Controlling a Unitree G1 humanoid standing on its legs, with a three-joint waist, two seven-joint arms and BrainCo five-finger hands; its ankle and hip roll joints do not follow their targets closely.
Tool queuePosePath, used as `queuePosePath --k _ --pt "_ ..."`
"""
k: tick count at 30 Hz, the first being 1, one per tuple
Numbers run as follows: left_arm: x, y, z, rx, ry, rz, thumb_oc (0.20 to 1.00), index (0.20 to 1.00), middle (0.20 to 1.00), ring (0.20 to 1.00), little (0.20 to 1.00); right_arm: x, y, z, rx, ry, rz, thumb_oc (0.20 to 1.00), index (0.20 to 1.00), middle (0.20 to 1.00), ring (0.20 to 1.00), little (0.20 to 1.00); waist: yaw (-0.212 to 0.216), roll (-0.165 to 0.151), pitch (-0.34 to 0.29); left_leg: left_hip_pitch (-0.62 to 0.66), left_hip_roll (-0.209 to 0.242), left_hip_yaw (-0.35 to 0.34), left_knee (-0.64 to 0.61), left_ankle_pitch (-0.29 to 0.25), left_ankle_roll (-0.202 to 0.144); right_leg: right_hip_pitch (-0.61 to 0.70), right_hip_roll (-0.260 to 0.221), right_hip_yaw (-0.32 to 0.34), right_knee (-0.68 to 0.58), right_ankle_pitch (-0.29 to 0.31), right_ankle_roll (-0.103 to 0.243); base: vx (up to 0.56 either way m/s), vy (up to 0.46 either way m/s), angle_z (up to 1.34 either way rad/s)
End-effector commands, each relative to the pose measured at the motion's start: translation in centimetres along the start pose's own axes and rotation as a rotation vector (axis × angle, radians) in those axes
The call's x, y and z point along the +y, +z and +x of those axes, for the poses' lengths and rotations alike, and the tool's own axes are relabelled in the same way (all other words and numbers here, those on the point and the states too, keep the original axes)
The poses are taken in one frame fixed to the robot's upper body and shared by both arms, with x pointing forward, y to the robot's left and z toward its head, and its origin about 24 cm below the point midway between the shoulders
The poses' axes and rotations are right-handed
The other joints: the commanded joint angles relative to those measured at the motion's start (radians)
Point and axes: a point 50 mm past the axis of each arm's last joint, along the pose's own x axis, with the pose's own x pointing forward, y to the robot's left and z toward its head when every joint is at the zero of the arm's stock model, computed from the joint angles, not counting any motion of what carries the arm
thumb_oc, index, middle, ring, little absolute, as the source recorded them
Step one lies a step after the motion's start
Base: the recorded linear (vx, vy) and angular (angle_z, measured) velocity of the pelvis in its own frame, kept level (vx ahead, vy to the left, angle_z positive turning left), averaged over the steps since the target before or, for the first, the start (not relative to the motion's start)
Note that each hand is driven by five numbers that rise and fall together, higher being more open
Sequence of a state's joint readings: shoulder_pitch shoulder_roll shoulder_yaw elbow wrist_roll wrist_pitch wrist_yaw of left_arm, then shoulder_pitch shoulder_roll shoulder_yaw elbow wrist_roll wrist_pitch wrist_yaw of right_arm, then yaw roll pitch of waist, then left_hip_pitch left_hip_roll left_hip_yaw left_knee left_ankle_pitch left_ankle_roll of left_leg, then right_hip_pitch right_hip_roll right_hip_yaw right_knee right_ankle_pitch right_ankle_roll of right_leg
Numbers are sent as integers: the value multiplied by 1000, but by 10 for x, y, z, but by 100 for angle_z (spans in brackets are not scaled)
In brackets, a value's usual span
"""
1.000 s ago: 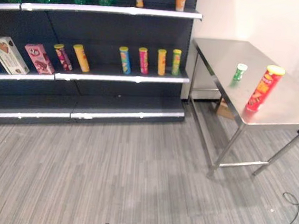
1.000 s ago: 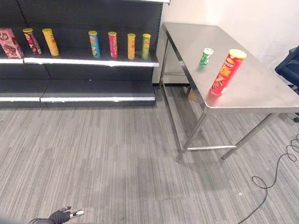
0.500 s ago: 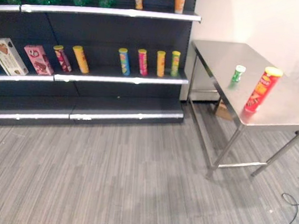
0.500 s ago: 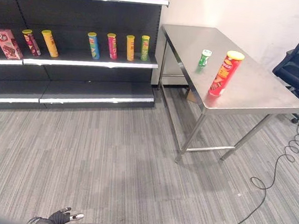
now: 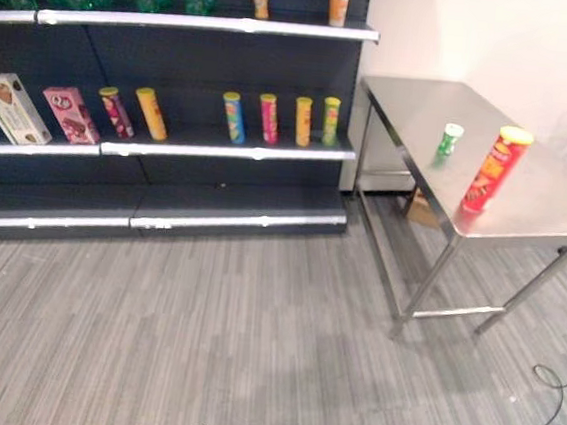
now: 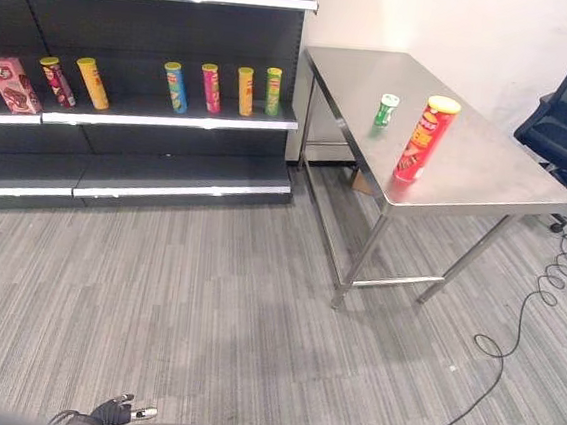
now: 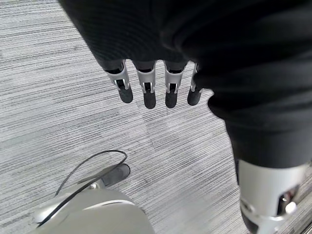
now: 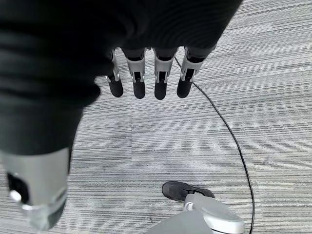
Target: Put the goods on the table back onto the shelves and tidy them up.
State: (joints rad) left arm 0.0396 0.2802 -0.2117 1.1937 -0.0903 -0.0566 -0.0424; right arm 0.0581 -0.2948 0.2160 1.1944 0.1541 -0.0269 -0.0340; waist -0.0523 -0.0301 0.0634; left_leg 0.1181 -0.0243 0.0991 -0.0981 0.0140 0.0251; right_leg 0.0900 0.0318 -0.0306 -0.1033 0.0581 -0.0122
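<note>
Goods are not yet held: the left hand (image 7: 156,92) and right hand (image 8: 146,83) are hung relaxed over carpet. At two o'clock, the red can (image 6: 414,138) and green can (image 6: 386,111) are stood on the table (image 6: 488,177), awaiting the shelves (image 6: 172,116) at eleven.

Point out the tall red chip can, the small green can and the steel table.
tall red chip can (image 6: 415,140), right eye view, mid-body
small green can (image 6: 384,113), right eye view, body
steel table (image 6: 488,177), right eye view, bare top
</note>
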Motion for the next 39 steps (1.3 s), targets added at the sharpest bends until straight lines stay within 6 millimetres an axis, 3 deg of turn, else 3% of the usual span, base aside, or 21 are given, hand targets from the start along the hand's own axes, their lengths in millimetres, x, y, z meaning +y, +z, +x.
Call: queuePosePath --k 1,11,13,14,16,18,19,21,23,25,26,27,29,31,32,33,34,39 --pt "13 26 4 -58 42 69 1000 1000 1000 1000 1000 -14 30 4 -72 -23 -68 1000 1000 1000 1000 1000 -13 19 30 -7 33 -13 12 -81 -50 -13 -75 -1 24 -107 118 -8 63 -6" --pt "18 34 5 -73 65 46 1000 1000 1000 1000 1000 -15 48 6 -103 -26 -89 1000 1000 1000 1000 1000 4 19 64 -114 -16 -27 96 -112 -3 -118 -117 29 107 -104 147 -25 120 -9" --pt "23 36 5 -83 76 32 1000 1000 1000 1000 1000 -17 50 6 -110 -27 -81 1000 1000 1000 1000 1000 10 28 77 -119 -28 -21 112 -127 14 -172 -134 16 237 -121 158 39 139 -6" --pt "23 36 5 -83 76 32 1000 1000 1000 1000 1000 -17 50 6 -110 -27 -81 1000 1000 1000 1000 1000 11 28 76 -120 -29 -21 113 -127 15 -174 -134 17 239 -123 158 98 135 -3" --pt "25 38 5 -81 83 45 1000 1000 1000 1000 1000 -19 51 6 -116 -34 -66 1000 1000 1000 1000 1000 -2 37 96 -83 -31 -22 106 -144 19 -246 -149 -8 345 -88 157 163 130 -10" --pt "27 41 5 -86 85 55 1000 1000 1000 1000 1000 -21 53 6 -122 -40 -54 1000 1000 1000 1000 1000 -20 42 108 -52 -34 -40 98 -161 20 -298 -127 1 320 -57 145 242 49 -15" --pt "27 44 5 -96 87 53 1000 1000 1000 1000 1000 -23 54 6 -125 -45 -42 1000 1000 1000 1000 1000 -42 45 127 -18 -37 -62 93 -172 21 -350 -92 33 271 -27 152 295 -2 0" --pt "28 47 5 -103 89 50 1000 1000 1000 1000 1000 -22 52 6 -121 -44 -38 1000 1000 1000 1000 1000 -58 41 133 20 -41 -77 85 -189 17 -374 -81 25 200 -5 160 300 -32 24" --pt "25 49 6 -108 81 45 1000 1000 1000 1000 1000 -19 46 5 -104 -37 -43 1000 1000 1000 1000 1000 -76 33 130 83 -47 -99 73 -219 7 -398 -72 -45 92 16 173 459 -84 38" --pt "21 45 6 -95 64 54 1000 1000 1000 1000 1000 -19 35 5 -79 -31 -60 1000 1000 1000 1000 1000 -81 26 106 144 -45 -112 54 -251 -7 -382 -78 -135 46 35 175 587 -171 45" --pt "19 43 6 -89 59 60 1000 1000 1000 1000 1000 -20 31 4 -68 -30 -69 1000 1000 1000 1000 1000 -80 25 92 159 -39 -118 57 -267 -7 -366 -76 -148 53 41 164 819 -322 74" --pt "12 38 6 -76 42 61 1000 1000 1000 1000 1000 -22 25 3 -53 -31 -84 1000 1000 1000 1000 1000 -85 42 68 146 2 -117 165 -223 -55 -320 -45 -143 76 32 133 645 -278 76" --pt "9 37 7 -77 33 34 1000 1000 1000 1000 1000 -23 21 3 -46 -33 -67 1000 1000 1000 1000 1000 -90 49 59 104 24 -103 296 -137 -110 -281 -37 -141 84 13 109 457 -220 58" --pt "7 35 6 -70 24 25 1000 1000 1000 1000 1000 -24 19 2 -41 -35 -48 1000 1000 1000 1000 1000 -90 44 61 31 44 -79 490 -51 -141 -229 -27 -133 85 -21 74 328 -174 28" --pt "6 35 7 -69 25 13 1000 1000 1000 1000 1000 -24 21 3 -44 -38 -48 1000 1000 1000 1000 1000 -84 38 69 -16 42 -81 601 -8 -149 -202 -20 -123 79 -36 56 185 -117 -17" --pt "7 35 7 -69 25 13 1000 1000 1000 1000 1000 -24 21 3 -44 -37 -48 1000 1000 1000 1000 1000 -86 35 66 -19 38 -82 599 -5 -149 -205 -24 -124 79 -36 56 159 -111 -36" --pt "6 36 7 -72 32 -1 1000 1000 1000 1000 1000 -24 24 3 -51 -43 -46 1000 1000 1000 1000 1000 -79 29 77 -69 34 -86 696 32 -150 -183 -20 -113 74 -49 41 70 -51 -27" --pt "6 36 7 -72 32 -1 1000 1000 1000 1000 1000 -24 24 3 -51 -43 -46 1000 1000 1000 1000 1000 -79 29 77 -69 34 -86 696 32 -150 -183 -20 -114 74 -49 41 15 -10 -26"
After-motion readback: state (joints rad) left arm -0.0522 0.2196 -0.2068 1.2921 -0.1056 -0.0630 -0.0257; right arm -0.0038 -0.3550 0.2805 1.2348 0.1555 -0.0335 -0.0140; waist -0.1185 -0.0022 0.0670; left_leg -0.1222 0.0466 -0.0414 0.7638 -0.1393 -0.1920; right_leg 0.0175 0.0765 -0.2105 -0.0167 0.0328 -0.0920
